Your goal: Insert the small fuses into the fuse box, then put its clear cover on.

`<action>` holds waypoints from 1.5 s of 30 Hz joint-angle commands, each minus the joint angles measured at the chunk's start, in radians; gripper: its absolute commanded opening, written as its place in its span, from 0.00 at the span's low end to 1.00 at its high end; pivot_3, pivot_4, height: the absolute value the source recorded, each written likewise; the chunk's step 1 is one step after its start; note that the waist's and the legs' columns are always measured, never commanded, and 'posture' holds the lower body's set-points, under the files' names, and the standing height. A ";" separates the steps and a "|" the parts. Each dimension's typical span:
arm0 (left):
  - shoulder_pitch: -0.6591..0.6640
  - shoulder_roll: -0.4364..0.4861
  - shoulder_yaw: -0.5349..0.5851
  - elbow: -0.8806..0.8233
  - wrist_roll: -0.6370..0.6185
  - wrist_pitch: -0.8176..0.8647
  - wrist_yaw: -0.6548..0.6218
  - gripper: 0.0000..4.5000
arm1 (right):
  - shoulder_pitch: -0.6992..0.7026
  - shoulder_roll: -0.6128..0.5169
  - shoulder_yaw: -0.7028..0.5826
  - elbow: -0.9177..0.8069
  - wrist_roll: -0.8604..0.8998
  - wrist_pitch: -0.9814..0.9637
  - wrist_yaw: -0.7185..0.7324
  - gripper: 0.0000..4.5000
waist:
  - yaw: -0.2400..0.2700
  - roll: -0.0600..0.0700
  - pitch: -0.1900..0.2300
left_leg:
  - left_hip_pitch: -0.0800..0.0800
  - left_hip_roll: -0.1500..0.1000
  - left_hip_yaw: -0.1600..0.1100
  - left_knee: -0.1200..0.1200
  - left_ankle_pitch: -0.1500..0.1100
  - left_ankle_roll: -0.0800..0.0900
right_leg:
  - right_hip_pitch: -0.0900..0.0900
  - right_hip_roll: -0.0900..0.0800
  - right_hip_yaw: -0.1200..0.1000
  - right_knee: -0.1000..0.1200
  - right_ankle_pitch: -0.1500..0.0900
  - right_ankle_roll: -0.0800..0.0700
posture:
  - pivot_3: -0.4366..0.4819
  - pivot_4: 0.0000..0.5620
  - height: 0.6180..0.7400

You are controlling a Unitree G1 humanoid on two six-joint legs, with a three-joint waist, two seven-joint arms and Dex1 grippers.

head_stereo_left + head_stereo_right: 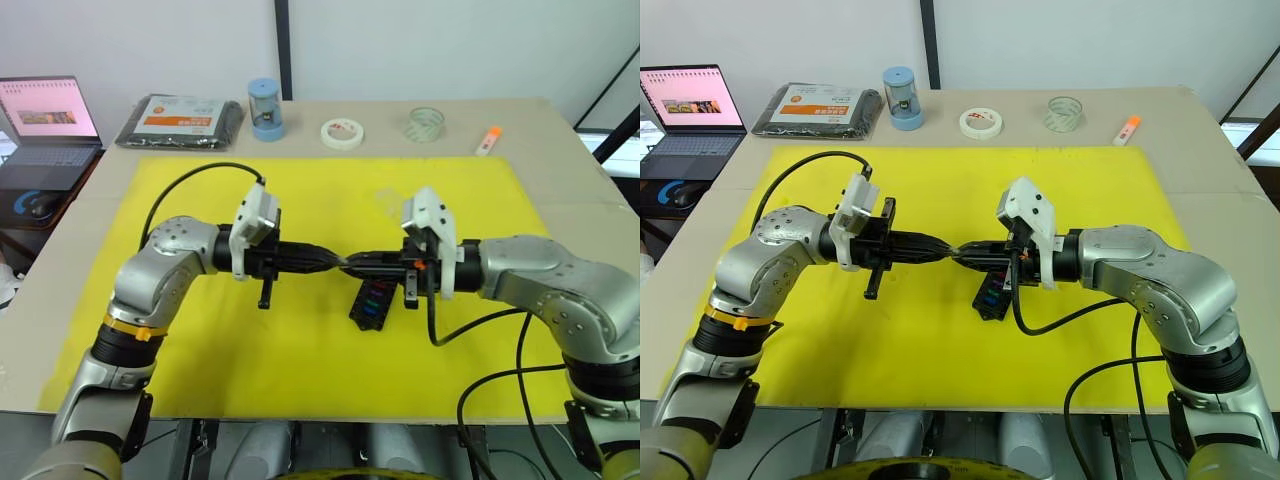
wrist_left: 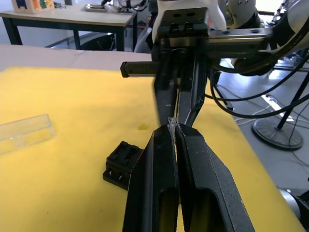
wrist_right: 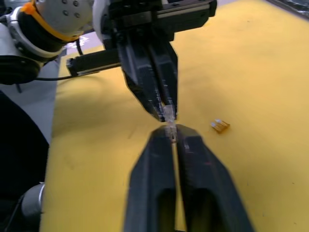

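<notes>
Meeting tip to tip above the middle of the yellow mat (image 1: 300, 350), with the left gripper (image 1: 335, 262) and the right gripper (image 1: 352, 264) reaching in from opposite sides. Pinching together, fingers of both pressed closed, on one tiny pale, nearly clear fuse (image 3: 169, 116) caught at the very tips; seen from the right wrist with the left gripper's fingers (image 3: 149, 77) coming down onto it, and from the left wrist as a small clear sliver (image 2: 173, 123) between the two sets of black tips. Cannot tell which gripper carries the weight of it.

Lying on the mat just below and beside the right gripper, the fuse box (image 1: 370, 303), black, tilted off square to the mat's edges, with blue, green and red fuses already seated in its slots. Resting flat on the mat apart from the box, the clear cover (image 2: 24, 134), seen from the left wrist. Lying loose on the yellow surface near the gripper tips, one small amber fuse (image 3: 220, 126).

Lined up along the far edge of the table beyond the mat: black packet with an orange label (image 1: 180, 120), blue cylinder (image 1: 265, 110), white tape roll (image 1: 342, 133), clear tape roll (image 1: 425, 124), orange marker (image 1: 488, 139). Sitting open off the table's left side, a laptop (image 1: 45, 125).
</notes>
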 commanded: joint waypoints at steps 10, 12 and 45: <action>-0.008 0.013 -0.003 -0.025 0.006 -0.024 -0.017 0.00 | -0.018 -0.010 -0.017 -0.023 0.019 -0.006 0.011 0.00 | 0.000 0.000 0.000 | 0.000 0.000 0.000 0.000 0.000 0.000 | 0.000 0.000 0.000 0.000 0.000 0.000 | 0.48 0.27 1.00; -0.009 0.014 -0.003 -0.021 0.007 -0.027 -0.018 0.00 | -0.017 -0.010 -0.018 -0.020 0.022 -0.003 0.012 0.00 | 0.000 0.000 0.000 | 0.000 0.000 0.000 0.000 0.000 0.000 | 0.000 0.000 0.000 0.000 0.000 0.000 | 0.48 0.27 1.00; 0.006 0.030 -0.011 -0.033 0.013 -0.032 -0.026 0.00 | -0.053 -0.004 -0.054 -0.002 0.098 0.049 -0.037 0.01 | 0.000 0.000 0.000 | 0.000 0.000 0.000 0.000 0.000 0.000 | 0.000 0.000 0.000 0.000 0.000 0.000 | 0.48 0.27 1.00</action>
